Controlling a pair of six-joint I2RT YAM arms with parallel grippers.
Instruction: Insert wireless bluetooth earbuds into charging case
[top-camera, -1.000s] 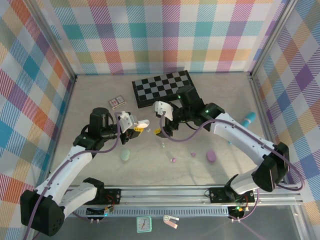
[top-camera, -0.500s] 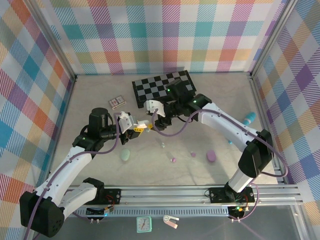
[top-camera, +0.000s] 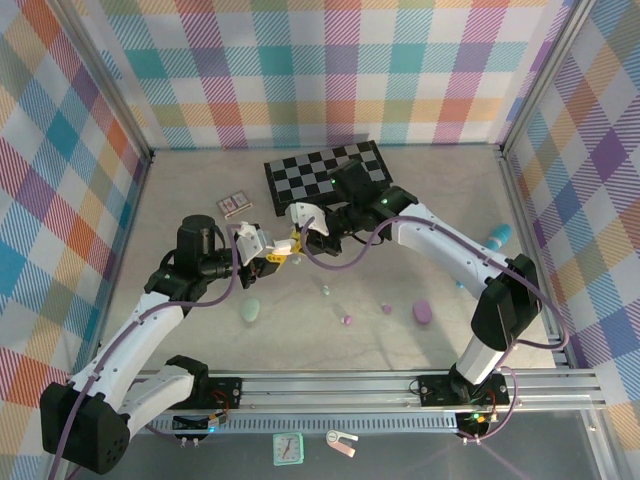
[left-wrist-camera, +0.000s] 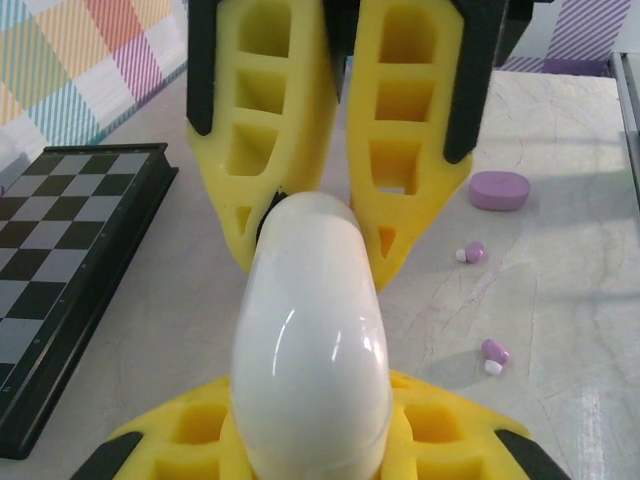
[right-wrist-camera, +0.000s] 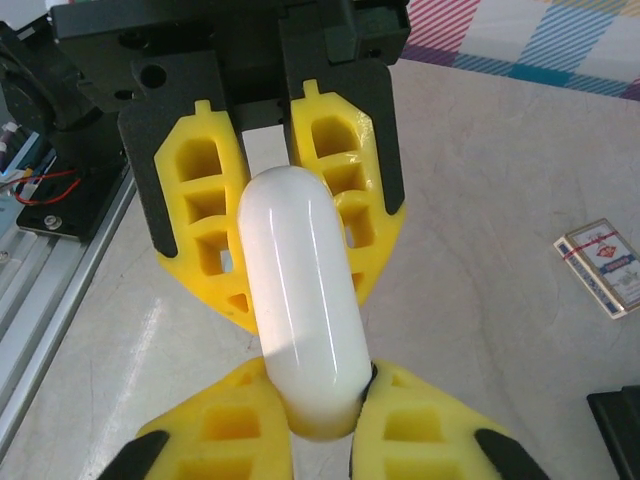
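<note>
At lower left of the top view, a mint case (top-camera: 250, 311) lies on the surface (top-camera: 190, 180). Near centre, the left end effector (top-camera: 280, 252) pinches one end of the white charging case (left-wrist-camera: 310, 340), and the right end effector (top-camera: 303, 232) clamps the opposite end, fingertips facing. Further right, a lilac earbud (left-wrist-camera: 470, 252) and a second lilac earbud (left-wrist-camera: 492, 352) lie loose on the surface, near a lilac case (top-camera: 423, 313).

Pastel plaid walls (top-camera: 330, 70) close in the pale, marble-veined worktop (top-camera: 190, 190) at its back and both sides, with aluminium posts (top-camera: 108, 85) at its far corners. A silver rail (top-camera: 340, 382) runs along its near edge; the light is even, shadows soft.
</note>
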